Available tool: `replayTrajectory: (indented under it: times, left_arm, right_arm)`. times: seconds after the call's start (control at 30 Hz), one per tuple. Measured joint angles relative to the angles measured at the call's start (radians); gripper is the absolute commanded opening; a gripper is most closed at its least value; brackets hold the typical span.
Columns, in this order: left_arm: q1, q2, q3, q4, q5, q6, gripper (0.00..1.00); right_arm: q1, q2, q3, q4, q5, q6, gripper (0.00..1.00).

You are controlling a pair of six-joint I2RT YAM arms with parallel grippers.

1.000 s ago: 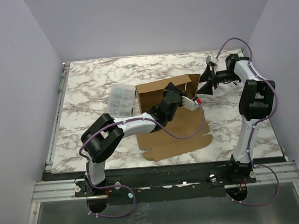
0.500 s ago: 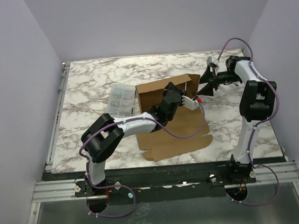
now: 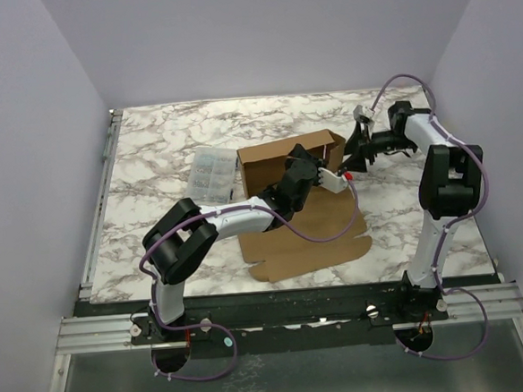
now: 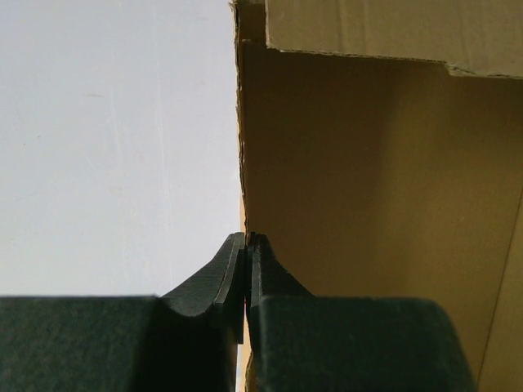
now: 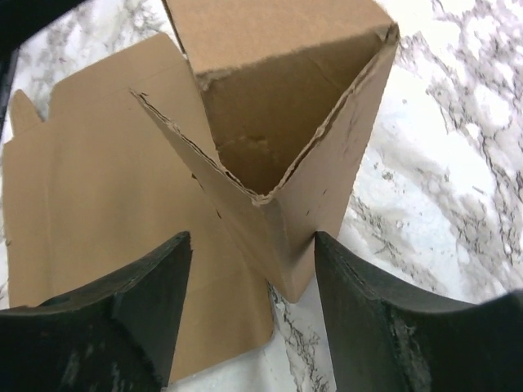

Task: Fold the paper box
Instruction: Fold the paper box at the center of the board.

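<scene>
The paper box (image 3: 273,166) is brown cardboard: its walls stand at mid-table, and a flat panel (image 3: 311,236) lies toward me. My left gripper (image 3: 306,161) is shut on the edge of one standing wall; the left wrist view shows its tips (image 4: 246,238) pinching that cardboard edge (image 4: 359,180). My right gripper (image 3: 353,150) is at the box's right end. There its jaws (image 5: 252,238) stand open astride a folded corner flap (image 5: 286,204). The right finger (image 5: 368,302) touches the flap and the left finger (image 5: 139,302) stays off it.
A small clear plastic compartment case (image 3: 213,171) sits just left of the box. The marble tabletop (image 3: 151,150) has a metal rail (image 3: 106,162) along its left edge. Purple walls close in on three sides.
My right gripper has moved left up to the box's right end, and its jaws have narrowed around the corner flap. The left gripper has kept its hold without moving.
</scene>
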Motion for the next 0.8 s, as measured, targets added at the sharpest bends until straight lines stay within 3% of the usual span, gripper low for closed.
replayTrajectory:
  times: [0.17,0.43,0.5,0.63,0.8]
  left_arm:
    - [0.000,0.000,0.000,-0.003,0.000,-0.013,0.05]
    - [-0.002,-0.002,0.021,-0.042,0.001,-0.072,0.06]
    - [-0.004,-0.005,0.027,-0.060,0.002,-0.094,0.06]
    - [-0.004,-0.019,0.036,-0.095,0.005,-0.142,0.07]
    - [-0.004,-0.031,0.050,-0.140,0.010,-0.196,0.09]
  right_arm:
    - [0.027,-0.116,-0.189,0.308,0.087,0.264,0.63]
    - [0.064,-0.268,-0.418,0.812,0.208,0.651,0.47]
    - [0.065,-0.283,-0.462,0.904,0.226,0.724,0.38]
    - [0.066,-0.288,-0.521,1.075,0.250,0.868,0.32]
    - [0.074,-0.293,-0.585,1.238,0.256,0.991,0.33]
